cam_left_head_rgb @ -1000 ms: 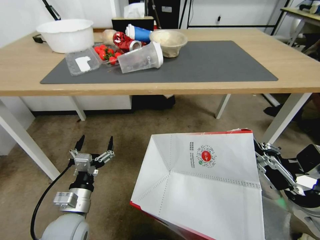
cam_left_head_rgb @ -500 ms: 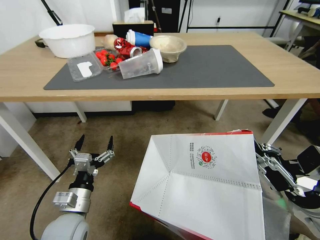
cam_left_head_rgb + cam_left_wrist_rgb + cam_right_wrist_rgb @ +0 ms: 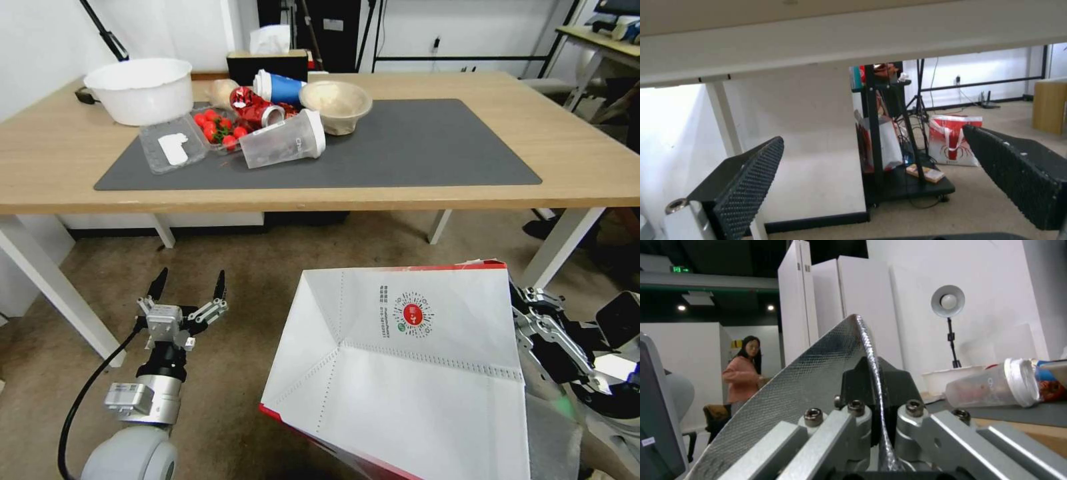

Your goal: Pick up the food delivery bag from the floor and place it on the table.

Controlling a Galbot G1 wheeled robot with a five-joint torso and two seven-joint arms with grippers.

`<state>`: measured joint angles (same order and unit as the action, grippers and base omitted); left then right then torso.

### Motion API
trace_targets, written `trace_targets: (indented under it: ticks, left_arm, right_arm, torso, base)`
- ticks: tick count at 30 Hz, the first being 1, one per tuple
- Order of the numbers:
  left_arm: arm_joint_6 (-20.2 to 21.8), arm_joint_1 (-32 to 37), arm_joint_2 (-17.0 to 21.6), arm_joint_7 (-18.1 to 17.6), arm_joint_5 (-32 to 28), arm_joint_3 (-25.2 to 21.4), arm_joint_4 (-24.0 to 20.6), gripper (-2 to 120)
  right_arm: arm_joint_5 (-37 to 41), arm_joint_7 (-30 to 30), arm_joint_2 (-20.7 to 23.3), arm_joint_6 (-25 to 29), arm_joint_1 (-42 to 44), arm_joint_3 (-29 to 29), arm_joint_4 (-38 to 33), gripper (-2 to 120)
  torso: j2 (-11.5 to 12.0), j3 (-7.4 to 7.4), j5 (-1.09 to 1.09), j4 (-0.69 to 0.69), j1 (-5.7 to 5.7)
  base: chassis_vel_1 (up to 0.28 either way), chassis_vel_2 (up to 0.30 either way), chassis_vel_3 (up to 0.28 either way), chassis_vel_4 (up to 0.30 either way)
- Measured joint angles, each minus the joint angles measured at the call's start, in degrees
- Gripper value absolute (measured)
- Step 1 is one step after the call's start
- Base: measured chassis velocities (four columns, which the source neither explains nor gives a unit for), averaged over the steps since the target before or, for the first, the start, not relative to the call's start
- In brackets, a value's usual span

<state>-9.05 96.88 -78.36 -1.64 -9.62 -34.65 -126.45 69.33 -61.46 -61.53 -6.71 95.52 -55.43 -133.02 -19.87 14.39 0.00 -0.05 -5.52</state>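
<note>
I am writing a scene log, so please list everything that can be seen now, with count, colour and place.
food delivery bag: one, white panels with red edge, held off the floor at the robot's right
table: one, light wood, white legs, ahead
mat: one, dark grey, on the table
tub: one, white, table's far left
clear tray: one, open, holding red fruits, on the mat
clear plastic cup: one, lying on the mat
paper bowl: one, beige, on the mat
floor: grey-brown carpet
left hand: open, low above the floor
right hand: shut on the bag's foil-lined edge
</note>
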Motion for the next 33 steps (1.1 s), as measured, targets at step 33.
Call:
trace_targets:
  ticks: [33]
  left_arm:
    - [0.5, -0.2, 0.0, 0.1, -0.1, 0.0, -0.1, 100]
  right_arm:
    - [-0.6, -0.3, -0.4, 0.7, -0.1, 0.2, 0.7, 0]
  torso:
    - [-7.6, 5.0, 0.0, 0.0, -2.56]
  base:
    - [0.0, 0.0, 0.0, 0.0]
